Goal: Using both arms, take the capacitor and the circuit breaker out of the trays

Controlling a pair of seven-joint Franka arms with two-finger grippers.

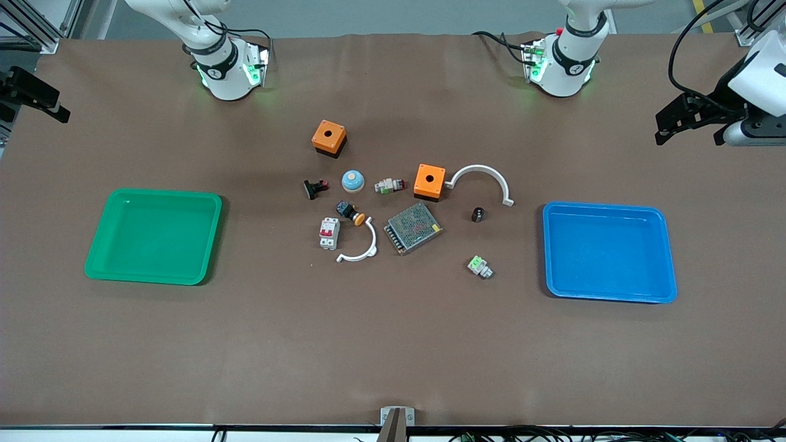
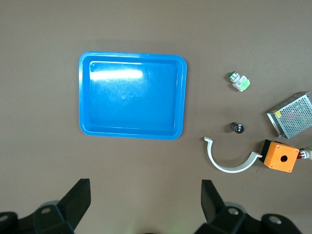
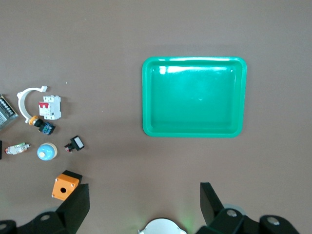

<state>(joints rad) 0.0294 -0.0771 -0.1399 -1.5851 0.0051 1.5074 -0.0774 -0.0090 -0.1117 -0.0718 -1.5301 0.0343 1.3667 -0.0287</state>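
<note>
- My left pincer (image 2: 144,207) hangs high over the bench (image 1: 393,344) at the left arm's end, fingers (image 2: 212,200) spread wide, nothing between them.
- My right pincer (image 3: 144,207) hangs high over the right arm's end of the bench, fingers (image 3: 78,202) equally wide apart, holding nothing.
- Both arms wait; neither pincer touches any part.
- Capacitor (image 1: 478,214): lies on the bench in the front view at about 9 o'clock from the blue tray (image 1: 609,253), well apart from it, under the open span of the larger white arc clamp (image 1: 482,180).
- Capacitor also seen from the left wrist (image 2: 237,127), between the green-and-white connector (image 2: 238,81) and the arc clamp (image 2: 229,163).
- Breaker (image 1: 330,233): lies on the bench with red levers facing up, at about 3 o'clock from the green tray (image 1: 155,236), well apart from it.
- Breaker sits just beside the smaller white arc clamp (image 1: 361,246), and nearer the front camera than the black button with orange cap (image 1: 350,212).
- Metal mesh power supply (image 1: 413,228) lies between breaker and capacitor.
- Both trays hold nothing.
</note>
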